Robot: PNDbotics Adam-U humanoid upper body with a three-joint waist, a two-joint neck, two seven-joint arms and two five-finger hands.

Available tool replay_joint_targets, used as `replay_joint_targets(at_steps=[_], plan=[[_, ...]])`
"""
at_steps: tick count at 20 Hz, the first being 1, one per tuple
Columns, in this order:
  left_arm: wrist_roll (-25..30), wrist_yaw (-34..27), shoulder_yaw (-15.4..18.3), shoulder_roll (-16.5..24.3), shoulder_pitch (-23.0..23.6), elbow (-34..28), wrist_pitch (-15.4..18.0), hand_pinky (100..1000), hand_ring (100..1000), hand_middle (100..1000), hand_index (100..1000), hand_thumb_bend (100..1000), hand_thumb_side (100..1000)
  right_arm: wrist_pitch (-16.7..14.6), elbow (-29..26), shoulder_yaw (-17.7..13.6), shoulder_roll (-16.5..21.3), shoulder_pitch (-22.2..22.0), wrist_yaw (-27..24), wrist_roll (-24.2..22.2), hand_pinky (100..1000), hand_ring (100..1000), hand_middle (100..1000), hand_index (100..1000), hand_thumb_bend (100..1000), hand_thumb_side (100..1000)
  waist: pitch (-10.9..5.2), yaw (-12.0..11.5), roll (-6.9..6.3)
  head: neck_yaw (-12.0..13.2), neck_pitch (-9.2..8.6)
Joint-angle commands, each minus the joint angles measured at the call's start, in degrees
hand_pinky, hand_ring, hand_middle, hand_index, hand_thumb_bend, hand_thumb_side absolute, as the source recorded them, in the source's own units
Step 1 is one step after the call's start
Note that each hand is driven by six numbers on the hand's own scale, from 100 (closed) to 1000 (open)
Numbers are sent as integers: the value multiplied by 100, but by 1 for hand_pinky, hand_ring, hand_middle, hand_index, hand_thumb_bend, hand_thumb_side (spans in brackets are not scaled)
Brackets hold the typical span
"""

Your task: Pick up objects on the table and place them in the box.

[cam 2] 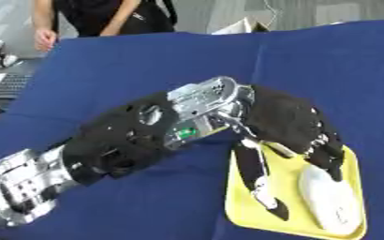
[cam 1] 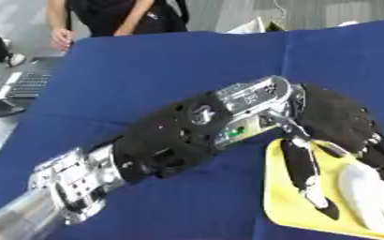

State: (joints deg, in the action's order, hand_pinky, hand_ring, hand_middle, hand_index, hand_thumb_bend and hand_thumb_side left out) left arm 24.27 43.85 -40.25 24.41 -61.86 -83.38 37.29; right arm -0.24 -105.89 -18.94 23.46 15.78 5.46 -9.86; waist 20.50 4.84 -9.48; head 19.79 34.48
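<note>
reaching in from the lower left across the blue table [cam 1: 146, 61]: the left hand [cam 2: 290, 119], black with silver at the wrist, palm down over the near-right part of the cloth. hanging over a shallow yellow box [cam 2: 248, 211] that lies flat on the table at the lower right. fingers [cam 2: 330, 161] curled downward, tips at the far end of a white rounded object [cam 2: 330, 199] lying inside the box along its right side; cannot tell whether touching it or just above. thumb [cam 2: 257, 178] stretched straight down into the box, left of the white object, apart from it, so thumb and fingers spread with a gap between. nothing seen pinched or wrapped. white object resting on the box floor, long side running toward the near edge. green light glowing on the silver wrist block [cam 2: 187, 132]. right hand nowhere in either view
</note>
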Motion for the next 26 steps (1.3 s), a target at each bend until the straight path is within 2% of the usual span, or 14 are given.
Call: replay_joint_targets(at_steps=[1, 7, 9, 10, 11, 13, 15, 18, 19, 22, 24, 26], plan=[[34, -38, 58, 19, -113, -52, 11, 701, 822, 778, 898, 474, 845, -8, -88, -12, 54, 58, -12, -14, 799, 822, 949, 1000, 100, 962, -109, -3, 69, 39, -83], [51, -96, 79, 28, -94, -74, -8, 733, 806, 774, 894, 435, 851, -4, -90, -18, 50, 54, -11, -10, 799, 822, 950, 1000, 100, 963, -109, 0, 68, 43, -93], [67, -255, 97, 41, -40, -102, 11, 806, 785, 776, 877, 369, 843, -3, -89, -20, 47, 53, -9, -10, 799, 822, 950, 1000, 100, 963, -106, 1, 70, 38, -104], [76, -427, 117, 56, 3, -137, 29, 838, 772, 780, 868, 308, 838, -3, -88, -21, 46, 53, -8, -9, 799, 822, 949, 1000, 100, 963, -102, 0, 72, 32, -112], [75, -762, 134, 75, 76, -193, 44, 873, 751, 786, 857, 202, 854, -3, -87, -24, 44, 54, -7, -8, 799, 822, 950, 1000, 100, 963, -96, -2, 76, 25, -125], [111, -1724, 197, 131, 186, -447, -2, 900, 748, 805, 848, 100, 868, -1, -83, -28, 40, 54, -3, -6, 799, 822, 950, 1000, 100, 963, -87, -6, 85, 9, -145], [136, -3007, 382, 228, 272, -995, -235, 930, 749, 834, 852, 100, 885, 1, -82, -35, 32, 55, 1, -2, 799, 822, 949, 1000, 100, 963, -78, -16, 99, -7, -178], [168, -5109, 889, 351, 398, -2038, -1020, 964, 752, 858, 846, 100, 928, 0, -78, -37, 9, 64, 1, -3, 800, 822, 950, 1000, 100, 964, -61, -30, 136, -50, -256], [157, -5835, 1107, 362, 447, -2386, -1340, 973, 757, 866, 845, 100, 982, -1, -77, -40, 0, 64, 0, -1, 799, 822, 950, 1000, 100, 964, -56, -38, 147, -64, -285], [140, -7522, 1672, 329, 546, -3012, -2087, 981, 777, 878, 848, 100, 1000, 2, -75, -52, -21, 60, 0, 9, 800, 822, 950, 1000, 100, 965, -46, -56, 167, -103, -352], [148, -8385, 2038, 145, 607, -3095, -2149, 971, 791, 882, 845, 100, 1000, 3, -79, -52, -46, 72, -5, 11, 800, 822, 950, 1000, 100, 965, -29, -68, 191, -147, -426], [159, -8937, 2338, 9, 696, -3115, -2098, 963, 799, 884, 848, 100, 1000, 5, -84, -50, -70, 87, -13, 10, 800, 822, 950, 1000, 100, 965, -13, -76, 217, -184, -500]])
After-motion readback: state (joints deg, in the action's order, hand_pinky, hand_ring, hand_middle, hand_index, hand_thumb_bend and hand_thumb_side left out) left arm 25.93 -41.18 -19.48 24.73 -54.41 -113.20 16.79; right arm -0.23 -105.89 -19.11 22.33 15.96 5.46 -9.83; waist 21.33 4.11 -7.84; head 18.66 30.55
